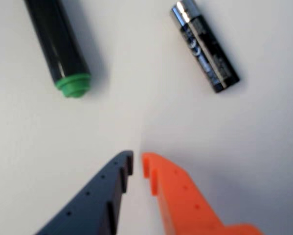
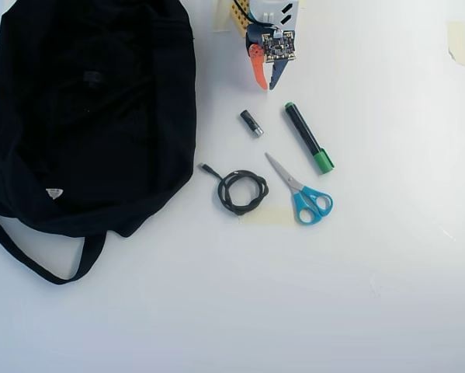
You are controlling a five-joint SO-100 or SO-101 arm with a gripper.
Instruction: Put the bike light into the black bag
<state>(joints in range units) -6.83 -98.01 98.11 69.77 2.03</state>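
Note:
The black bag [image 2: 92,116] lies floppy over the left of the white table in the overhead view, its long strap [image 2: 38,264] looping out at the lower left. The bike light shows in both views. My gripper [image 2: 266,84] is at the top centre, right of the bag, pointing down the picture. In the wrist view my gripper [image 1: 136,161] has its dark blue finger [image 1: 112,186] and orange finger [image 1: 170,191] almost touching at the tips, with nothing between them, over bare table.
The bike light, a small black cylinder with a silver end [image 2: 251,123] [image 1: 205,46], and a black marker with a green cap [image 2: 308,137] [image 1: 58,44] lie just ahead of the gripper. A coiled black cable [image 2: 242,192] and blue-handled scissors [image 2: 302,190] lie further down.

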